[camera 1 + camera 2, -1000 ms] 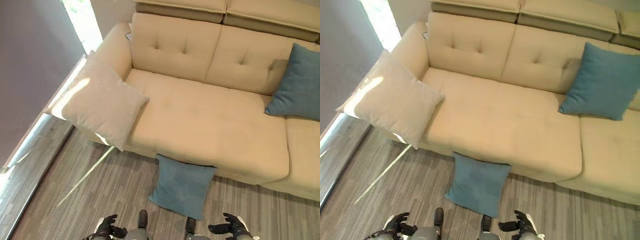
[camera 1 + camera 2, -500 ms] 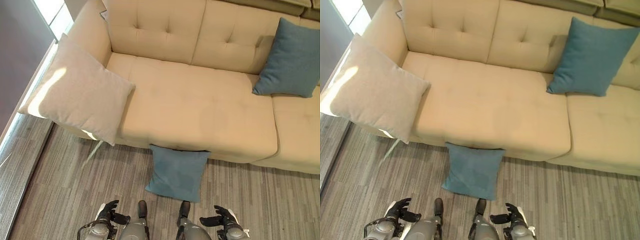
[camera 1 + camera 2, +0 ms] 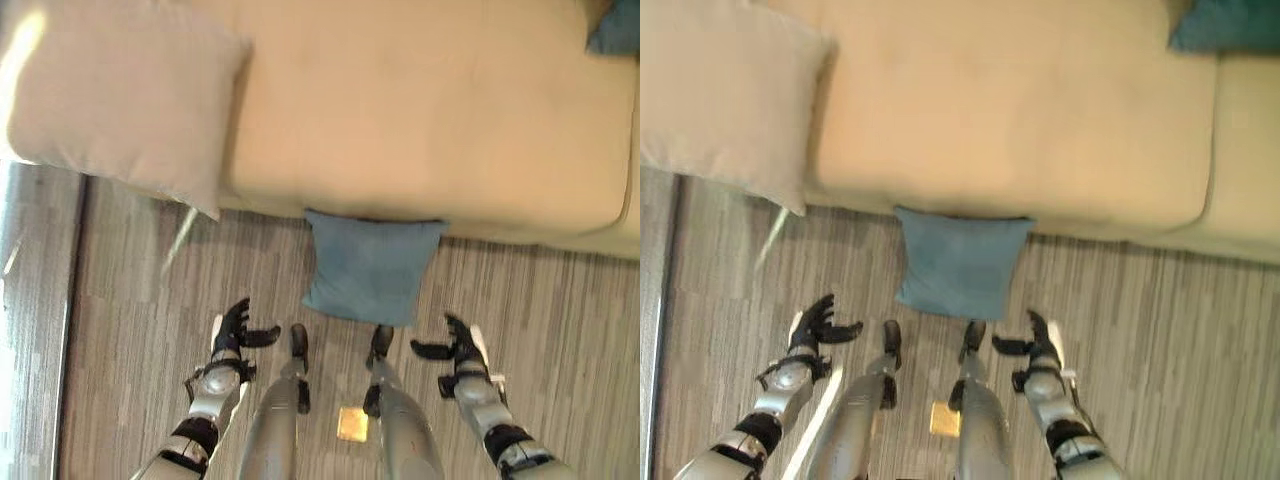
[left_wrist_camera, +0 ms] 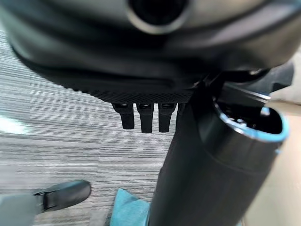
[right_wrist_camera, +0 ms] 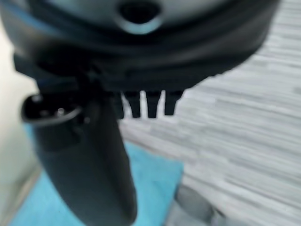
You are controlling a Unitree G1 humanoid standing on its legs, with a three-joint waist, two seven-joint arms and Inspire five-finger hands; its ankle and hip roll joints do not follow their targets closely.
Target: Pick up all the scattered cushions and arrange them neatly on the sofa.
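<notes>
A blue cushion lies on the floor, its far edge against the front of the beige sofa. A beige cushion leans over the sofa's left end. The corner of another blue cushion rests on the seat at the far right. My left hand hovers open over the floor, left of the fallen cushion. On the other side my right hand is open too. Both hold nothing. The blue cushion shows past the right hand's thumb in the right wrist view.
Grey striped floor spreads in front of the sofa. A paler strip of floor runs along the far left.
The camera has tilted down and closer, so the sofa back has left the view. Both hands have come up further into view on either side of the floor cushion.
</notes>
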